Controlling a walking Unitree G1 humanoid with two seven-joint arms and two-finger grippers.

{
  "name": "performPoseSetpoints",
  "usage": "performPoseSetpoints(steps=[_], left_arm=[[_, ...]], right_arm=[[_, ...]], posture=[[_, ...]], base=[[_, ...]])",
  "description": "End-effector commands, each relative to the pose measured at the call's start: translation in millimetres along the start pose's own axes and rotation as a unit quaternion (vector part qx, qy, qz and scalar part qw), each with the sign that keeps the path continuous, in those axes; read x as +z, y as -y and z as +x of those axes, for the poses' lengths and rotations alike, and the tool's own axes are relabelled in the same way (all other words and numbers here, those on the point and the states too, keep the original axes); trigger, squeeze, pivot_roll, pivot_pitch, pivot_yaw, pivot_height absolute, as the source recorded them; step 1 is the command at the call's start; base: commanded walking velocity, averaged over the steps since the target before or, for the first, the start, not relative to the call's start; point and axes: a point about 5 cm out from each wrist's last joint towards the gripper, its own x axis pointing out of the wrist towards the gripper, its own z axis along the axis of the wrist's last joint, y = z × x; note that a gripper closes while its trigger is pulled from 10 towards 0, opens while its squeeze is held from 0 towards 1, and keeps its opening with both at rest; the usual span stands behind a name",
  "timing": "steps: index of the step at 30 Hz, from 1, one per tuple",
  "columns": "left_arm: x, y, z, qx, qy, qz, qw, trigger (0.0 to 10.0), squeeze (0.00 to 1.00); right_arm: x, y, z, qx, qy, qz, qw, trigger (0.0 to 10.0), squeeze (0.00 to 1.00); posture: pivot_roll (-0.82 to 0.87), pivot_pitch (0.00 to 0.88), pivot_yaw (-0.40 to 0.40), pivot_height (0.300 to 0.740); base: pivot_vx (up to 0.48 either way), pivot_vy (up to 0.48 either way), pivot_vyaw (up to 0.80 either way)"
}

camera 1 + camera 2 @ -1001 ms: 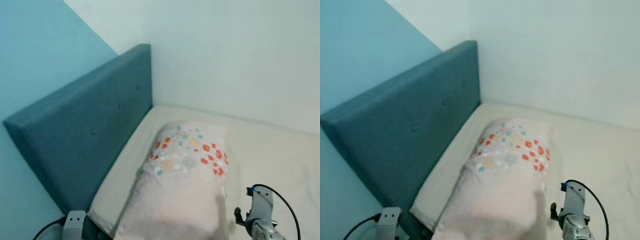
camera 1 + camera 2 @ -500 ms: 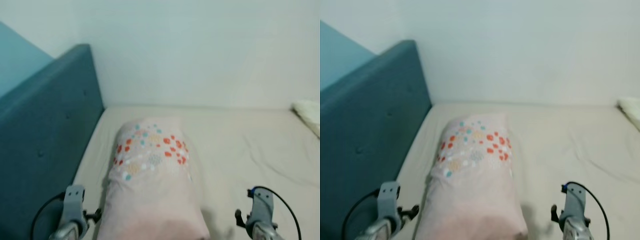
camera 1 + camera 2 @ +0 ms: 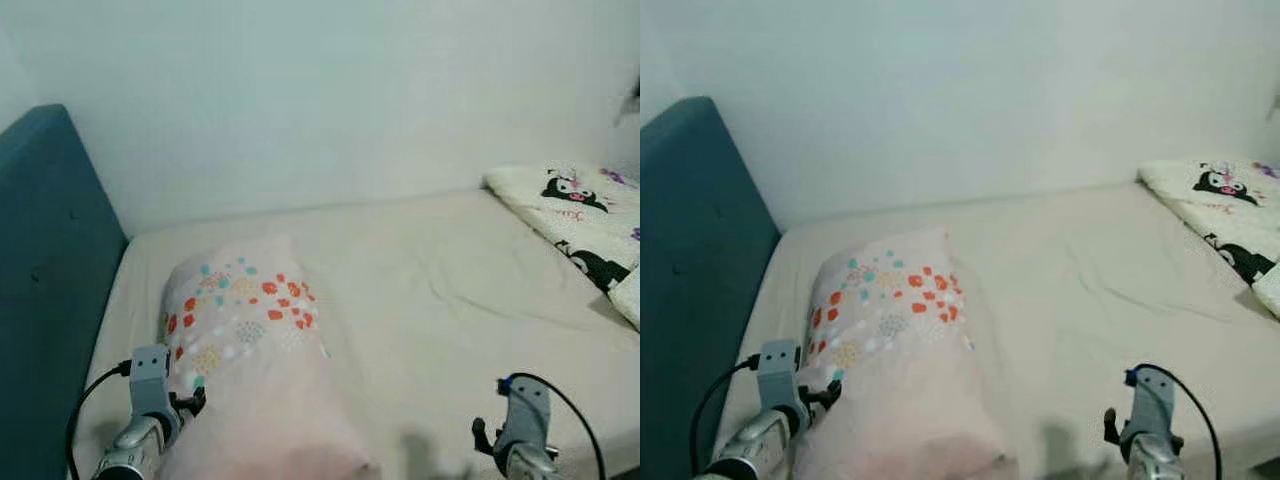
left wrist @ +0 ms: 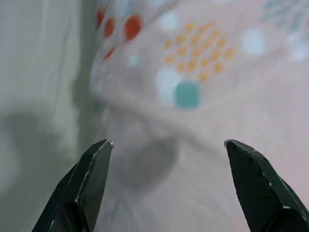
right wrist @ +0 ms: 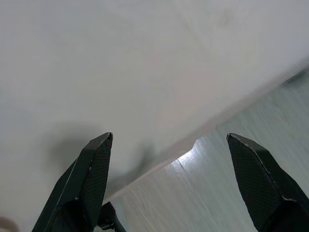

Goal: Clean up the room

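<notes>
A pale pink pillow [image 3: 245,350] with orange, teal and white dots lies lengthwise on the bed's cream sheet [image 3: 430,300], near the headboard. My left wrist [image 3: 150,385] hangs at the pillow's left side. In the left wrist view my left gripper [image 4: 167,143] is open, its fingers spread close over the pillow [image 4: 203,96], with nothing held. My right wrist [image 3: 520,430] hangs low at the bed's near edge. My right gripper [image 5: 169,137] is open and empty above the mattress edge and the floor [image 5: 241,193].
A dark blue padded headboard [image 3: 45,260] stands at the left end of the bed. A white wall [image 3: 330,90] runs behind it. A folded cream blanket [image 3: 575,215] with black cartoon figures lies at the right end of the bed.
The camera has swung to the right: the headboard slid to the left edge and the cartoon blanket came into view. My left wrist now shows beside the pillow.
</notes>
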Motion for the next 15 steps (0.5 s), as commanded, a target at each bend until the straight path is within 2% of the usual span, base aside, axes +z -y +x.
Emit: performPoseSetpoints(steps=[1, 4, 9, 13, 15], left_arm=[[-10.5, -7.4, -2.6, 0.015, -0.025, -0.001, 1.000, 10.0, 0.00], [-15.5, -8.3, -3.6, 0.021, -0.038, 0.003, 0.999, 10.0, 0.00], [-29.3, -17.5, -8.4, 0.047, -0.067, 0.034, 0.996, 10.0, 0.00], [-32.0, -19.8, -9.6, 0.051, -0.072, 0.036, 0.995, 10.0, 0.00], [-33.4, -19.4, -9.9, 0.049, -0.071, 0.024, 0.996, 10.0, 0.00]], right_arm=[[0.0, -5.9, 0.0, 0.009, 0.003, -0.001, 1.000, 10.0, 0.00], [-0.1, -6.3, -0.1, 0.009, 0.004, -0.001, 1.000, 10.0, 0.00], [-2.0, -8.7, -0.2, 0.011, 0.001, -0.006, 1.000, 10.0, 0.00], [-3.1, -9.3, -0.4, 0.011, 0.000, -0.007, 1.000, 10.0, 0.00], [-4.0, -9.5, -0.5, 0.011, -0.001, -0.007, 1.000, 10.0, 0.00]], posture=[[0.02, 0.001, 0.036, 0.740], [0.02, 0.002, 0.036, 0.740], [0.02, 0.002, 0.039, 0.740], [0.02, 0.003, 0.041, 0.740], [0.02, 0.005, 0.038, 0.740]], base=[[0.000, 0.000, 0.00], [0.000, 0.000, 0.00], [-0.423, 0.000, 0.00], [-0.465, 0.000, 0.00], [-0.259, 0.000, 0.00]])
